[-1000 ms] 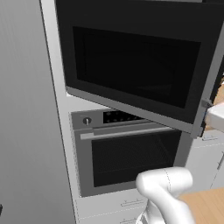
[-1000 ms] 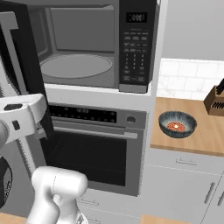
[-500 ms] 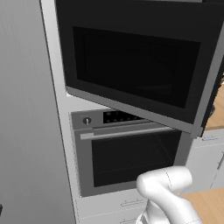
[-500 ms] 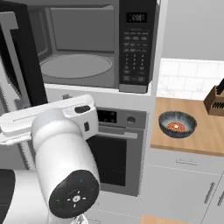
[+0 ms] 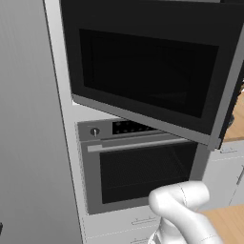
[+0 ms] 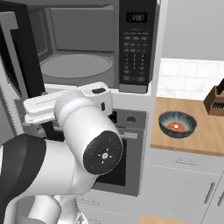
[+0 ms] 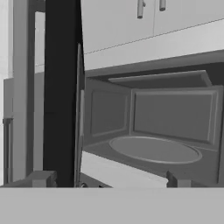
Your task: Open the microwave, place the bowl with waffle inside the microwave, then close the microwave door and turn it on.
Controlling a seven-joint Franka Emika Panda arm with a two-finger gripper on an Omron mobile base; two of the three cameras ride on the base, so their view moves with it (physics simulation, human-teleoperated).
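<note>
Hand view looks straight into the microwave (image 7: 153,127): I see its grey inner walls and the round turntable plate (image 7: 155,149) on the floor of the cavity. My two fingertips (image 7: 41,178) stand wide apart at the bottom, and nothing is between them. The microwave door (image 5: 147,71) is swung partly open to the left; in the left base view its dark window faces the camera above the oven (image 5: 138,167). In the right base view the bowl with waffle (image 6: 177,124) sits on the wooden counter (image 6: 205,135), to the right of the keypad panel (image 6: 136,46), well apart from my arm. A knife block (image 6: 216,99) stands behind the bowl, near the tiled wall.
</note>
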